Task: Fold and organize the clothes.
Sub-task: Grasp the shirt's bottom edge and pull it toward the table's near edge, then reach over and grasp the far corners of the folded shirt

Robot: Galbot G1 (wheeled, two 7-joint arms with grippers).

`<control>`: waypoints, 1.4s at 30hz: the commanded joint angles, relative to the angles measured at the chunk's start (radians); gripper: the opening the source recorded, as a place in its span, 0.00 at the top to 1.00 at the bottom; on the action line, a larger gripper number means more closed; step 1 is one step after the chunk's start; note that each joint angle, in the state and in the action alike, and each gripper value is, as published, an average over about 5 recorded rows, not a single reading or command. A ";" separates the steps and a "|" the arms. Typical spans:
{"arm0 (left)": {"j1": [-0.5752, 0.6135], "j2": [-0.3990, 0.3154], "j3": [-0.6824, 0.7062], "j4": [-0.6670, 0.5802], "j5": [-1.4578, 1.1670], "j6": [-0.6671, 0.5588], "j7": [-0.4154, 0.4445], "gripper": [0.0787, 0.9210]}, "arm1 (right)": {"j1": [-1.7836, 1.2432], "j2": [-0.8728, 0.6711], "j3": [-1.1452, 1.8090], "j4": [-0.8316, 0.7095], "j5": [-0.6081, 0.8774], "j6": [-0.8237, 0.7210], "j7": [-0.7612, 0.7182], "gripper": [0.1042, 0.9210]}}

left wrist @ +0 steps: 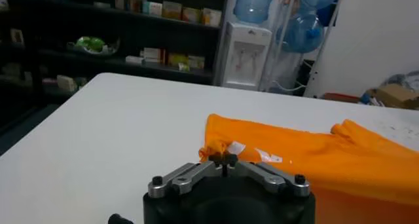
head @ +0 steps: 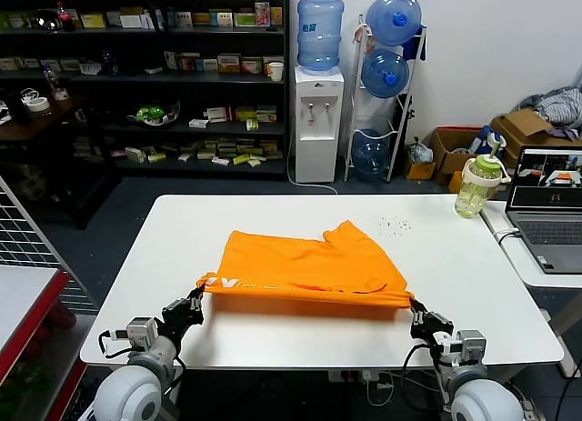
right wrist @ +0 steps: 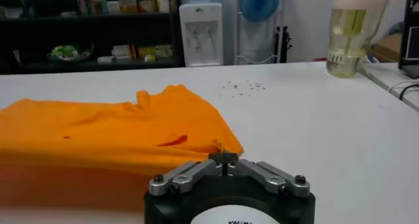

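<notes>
only head and left wrist views show white lettering on t-shirt (head: 309, 266).

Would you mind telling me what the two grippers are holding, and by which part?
Both hold the orange T-shirt: left gripper and right gripper pinch the two ends of its near edge.

The shirt (head: 309, 266) is lying in the middle of the table (head: 473, 294). The left gripper (head: 197, 298) is pinching its near left corner, the right gripper (head: 415, 312) its near right corner. A bottle (head: 477, 185) is standing at the far right, beside a laptop (head: 548, 207).
</notes>
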 commanded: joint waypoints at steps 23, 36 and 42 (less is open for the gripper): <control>0.128 0.061 -0.136 -0.048 -0.030 0.011 0.064 0.48 | 0.191 -0.109 -0.016 0.025 0.124 -0.056 0.030 0.44; -0.650 -0.082 0.279 0.604 -0.057 -0.014 0.144 0.12 | 0.981 0.113 -0.429 -0.738 0.158 -0.101 0.010 0.12; -0.752 -0.147 0.331 0.775 -0.057 0.017 0.181 0.12 | 0.994 0.156 -0.456 -0.832 0.131 -0.142 -0.013 0.12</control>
